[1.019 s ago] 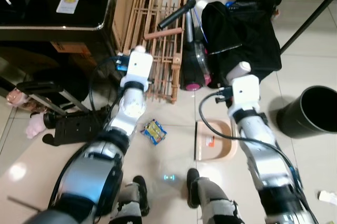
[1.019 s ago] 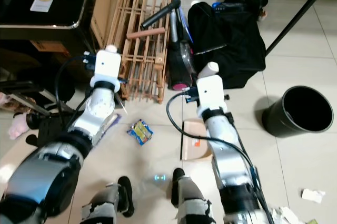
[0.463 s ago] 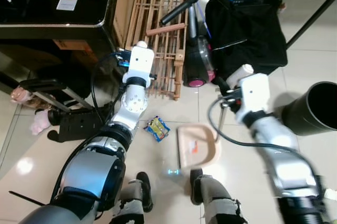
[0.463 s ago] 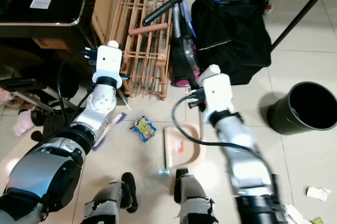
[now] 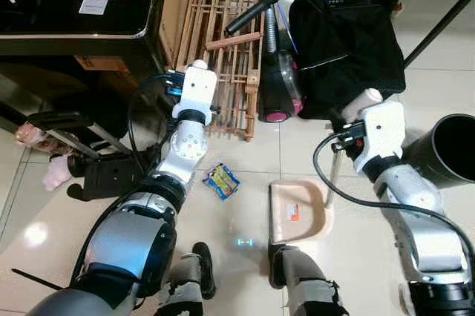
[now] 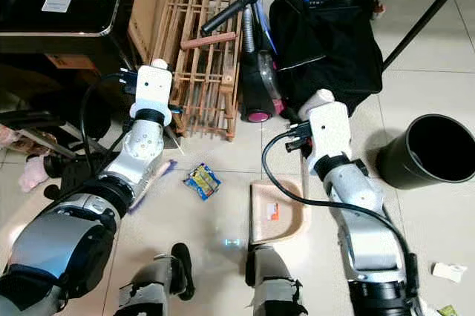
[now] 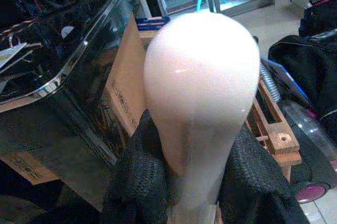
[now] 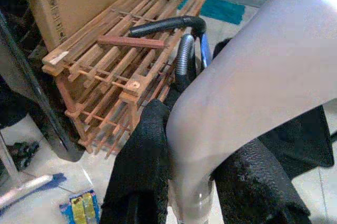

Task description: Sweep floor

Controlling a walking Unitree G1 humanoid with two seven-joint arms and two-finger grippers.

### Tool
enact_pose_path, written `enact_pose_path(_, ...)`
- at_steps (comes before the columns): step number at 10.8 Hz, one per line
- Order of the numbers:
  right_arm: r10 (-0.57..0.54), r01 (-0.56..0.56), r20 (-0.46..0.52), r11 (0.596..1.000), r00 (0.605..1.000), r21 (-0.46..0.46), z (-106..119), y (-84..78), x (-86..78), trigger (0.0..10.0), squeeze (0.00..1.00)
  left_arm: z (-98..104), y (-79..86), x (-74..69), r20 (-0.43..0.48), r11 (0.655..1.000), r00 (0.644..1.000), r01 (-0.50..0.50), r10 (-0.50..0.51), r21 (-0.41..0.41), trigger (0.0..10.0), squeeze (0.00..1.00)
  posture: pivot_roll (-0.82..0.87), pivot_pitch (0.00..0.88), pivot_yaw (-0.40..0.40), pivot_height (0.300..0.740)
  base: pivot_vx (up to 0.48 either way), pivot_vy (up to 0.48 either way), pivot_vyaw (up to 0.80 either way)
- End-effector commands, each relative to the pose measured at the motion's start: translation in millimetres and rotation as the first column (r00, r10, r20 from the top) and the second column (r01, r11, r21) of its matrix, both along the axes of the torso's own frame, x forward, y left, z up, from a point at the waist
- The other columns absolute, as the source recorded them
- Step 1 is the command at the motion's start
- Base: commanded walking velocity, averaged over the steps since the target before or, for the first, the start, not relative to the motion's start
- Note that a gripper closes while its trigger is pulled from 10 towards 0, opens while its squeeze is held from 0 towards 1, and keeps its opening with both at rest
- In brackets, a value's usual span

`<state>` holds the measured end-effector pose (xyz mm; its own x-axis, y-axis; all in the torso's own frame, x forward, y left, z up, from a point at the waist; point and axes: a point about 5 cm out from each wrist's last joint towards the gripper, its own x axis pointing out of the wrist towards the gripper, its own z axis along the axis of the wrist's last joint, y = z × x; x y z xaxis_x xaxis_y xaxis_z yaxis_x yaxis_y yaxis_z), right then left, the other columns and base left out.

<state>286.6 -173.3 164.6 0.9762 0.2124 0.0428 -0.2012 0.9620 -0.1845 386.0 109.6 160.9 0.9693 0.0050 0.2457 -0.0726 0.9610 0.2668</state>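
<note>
Gripping the rounded pale top of the broom handle, the left gripper has both black fingers closed round it, beside the wooden rack. The right gripper is clamped on the dustpan handle. The dustpan sits flat on the tiled floor, near the blue-and-yellow wrapper. A black bin stands at the right.
</note>
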Motion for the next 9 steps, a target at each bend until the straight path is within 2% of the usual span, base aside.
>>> enact_pose_path(1,-0.020,0.022,-0.027,0.997,0.999,0.078,-6.6,0.5,-3.6,10.0,0.00,-5.1,-1.1,-0.9,-0.027,1.000,1.000,0.011,-0.011,-0.014,10.0,0.00,-0.10,0.366,0.054,0.740,0.000,0.000,0.00)
enact_pose_path(2,-0.043,0.043,-0.006,0.987,0.999,0.152,-5.2,5.4,-2.4,10.0,0.00,-3.6,-2.3,-0.4,-0.025,1.000,1.000,0.015,-0.016,-0.026,10.0,0.00,-0.10,0.366,0.057,0.740,0.000,0.000,0.00)
enact_pose_path(3,-0.035,0.030,0.024,0.983,0.999,0.181,-0.8,9.9,-1.5,10.0,0.00,-3.0,-2.9,-0.3,-0.024,0.999,1.000,0.018,-0.019,-0.028,10.0,0.00,-0.10,0.366,0.059,0.740,0.000,0.000,0.00)
enact_pose_path(5,0.040,-0.049,0.136,0.997,0.990,0.063,4.8,29.6,1.8,10.0,0.00,-1.7,-5.1,0.3,-0.024,0.999,0.999,0.026,-0.026,-0.031,10.0,0.00,-0.09,0.369,0.065,0.740,0.000,0.000,0.00)
enact_pose_path(7,0.081,-0.084,0.151,0.996,0.985,0.019,2.9,38.4,3.3,10.0,0.00,-1.1,-5.8,0.4,-0.023,0.999,0.999,0.032,-0.033,-0.032,10.0,0.00,-0.08,0.369,0.070,0.740,0.000,0.000,0.00)
enact_pose_path(9,0.012,-0.018,0.196,0.999,0.980,0.029,-2.2,36.7,6.9,10.0,0.00,-1.9,-4.0,0.7,-0.031,0.999,0.999,0.022,-0.023,-0.042,10.0,0.00,-0.08,0.370,0.076,0.740,0.000,0.000,0.00)
